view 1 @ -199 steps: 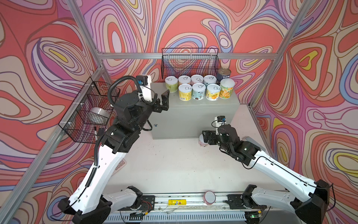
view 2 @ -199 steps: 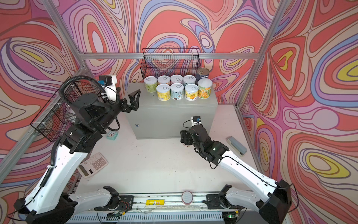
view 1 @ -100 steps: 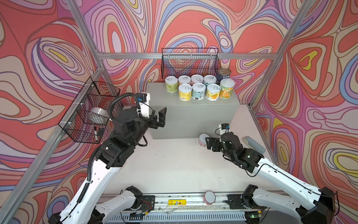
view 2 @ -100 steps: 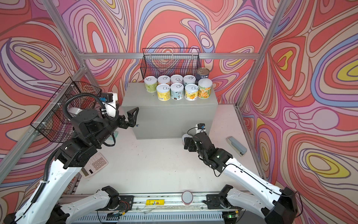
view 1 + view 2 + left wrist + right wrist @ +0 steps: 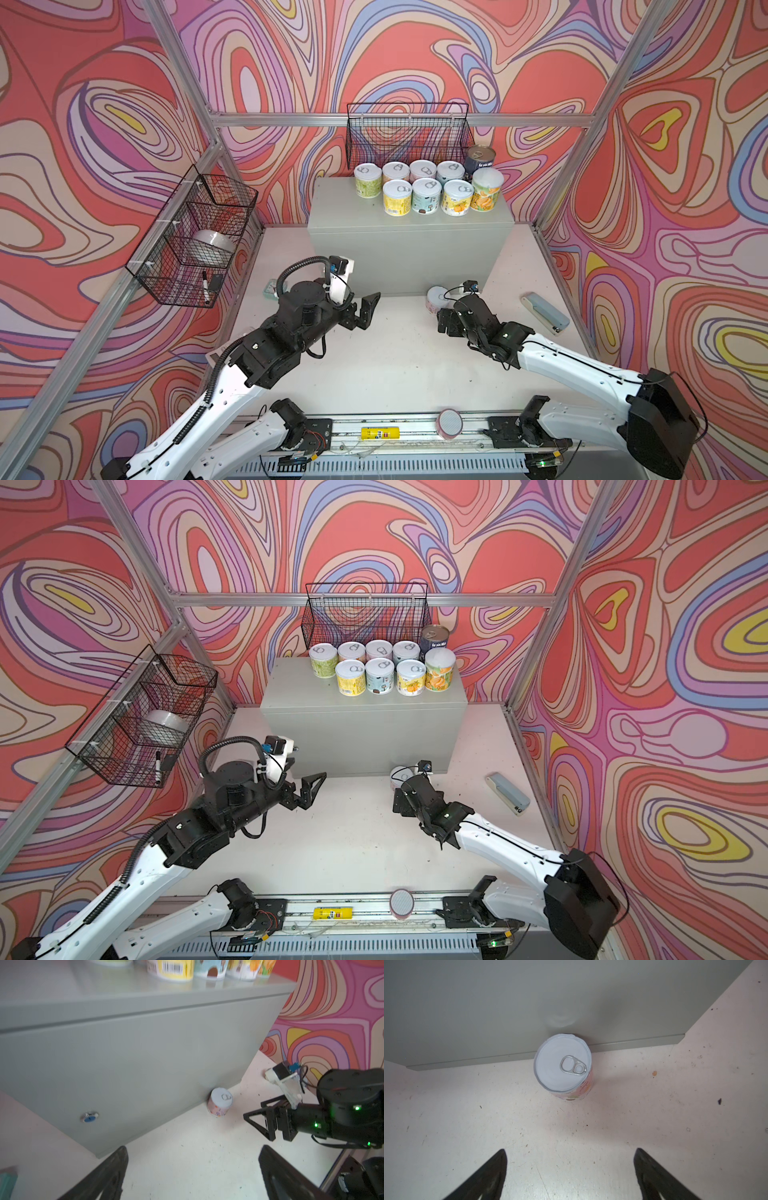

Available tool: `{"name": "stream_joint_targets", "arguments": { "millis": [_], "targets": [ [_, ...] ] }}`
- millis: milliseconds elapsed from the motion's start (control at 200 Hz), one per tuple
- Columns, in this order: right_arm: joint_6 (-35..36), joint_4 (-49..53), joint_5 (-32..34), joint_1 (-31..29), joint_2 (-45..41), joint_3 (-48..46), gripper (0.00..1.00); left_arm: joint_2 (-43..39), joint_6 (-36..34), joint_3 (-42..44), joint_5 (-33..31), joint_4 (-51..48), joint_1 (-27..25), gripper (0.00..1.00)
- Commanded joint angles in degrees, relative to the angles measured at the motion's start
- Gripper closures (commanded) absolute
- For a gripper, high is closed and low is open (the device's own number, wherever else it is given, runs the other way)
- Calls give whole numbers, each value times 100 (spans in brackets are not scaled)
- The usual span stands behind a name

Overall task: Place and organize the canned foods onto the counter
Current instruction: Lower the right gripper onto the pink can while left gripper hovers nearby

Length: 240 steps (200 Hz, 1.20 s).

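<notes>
Showing a two-armed robot at a white desk (image 5: 395,365) inside a booth with swirled wallpaper. Nine cans (image 5: 428,187) stand in two rows at the back right of a grey cabinet (image 5: 407,253): five behind, four in front. One pink-labelled can (image 5: 562,1066) with a pull-tab lid stands upright on the desk, touching the foot of the cabinet's front near its right corner.

The right hand (image 5: 570,1149) hovers near this can with its fingers spread wide and nothing between them. In the right wrist view the can sits roughly centred ahead of the gap. The left hand (image 5: 368,307), also wide and empty, hangs over the desk well apart from the can.

The step in hand looks like fetching this last can. Next, the right hand would need to move forward until its fingers flank the label, then close, lift above the cabinet's top edge and set the can down, perhaps at the shorter front row's left end. With the can against the cabinet, the fingertips could strike the front panel.
</notes>
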<state>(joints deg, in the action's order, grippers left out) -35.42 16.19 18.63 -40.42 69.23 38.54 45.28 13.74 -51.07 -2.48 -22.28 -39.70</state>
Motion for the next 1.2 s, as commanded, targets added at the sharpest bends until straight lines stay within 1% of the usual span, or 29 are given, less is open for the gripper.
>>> {"name": "stream_joint_targets", "arguments": {
  "millis": [0,75,210,335,356,466,736,846,1057,1197],
  "targets": [
    [72,-670,99,34,373,-43,2,-377,596,913,188,759,-18,0],
    [138,-797,203,35,729,113,2,-609,779,1526,73,1224,-12,0],
    [286,-1073,310,56,1350,326,2,-714,874,2037,45,1643,-17,0],
    [362,-1265,359,98,1862,547,2,-485,1015,2101,-22,1817,-12,0],
    [384,-1356,360,109,1921,544,2,-451,1051,2311,-16,1886,-11,0],
    [417,-1686,310,237,2268,628,2,-356,1208,2569,70,2299,-11,0],
    [593,-2093,255,342,3032,992,2,-16,1025,2555,29,2377,-11,0],
    [626,-2091,232,351,3192,1133,3,97,1040,2636,-2,2478,-12,0],
    [699,-2311,172,346,3193,1041,8,148,1122,2891,-122,2667,-11,0],
    [717,-2555,-179,342,3138,930,13,199,1094,2971,-200,2677,-19,0]
  ]
}}
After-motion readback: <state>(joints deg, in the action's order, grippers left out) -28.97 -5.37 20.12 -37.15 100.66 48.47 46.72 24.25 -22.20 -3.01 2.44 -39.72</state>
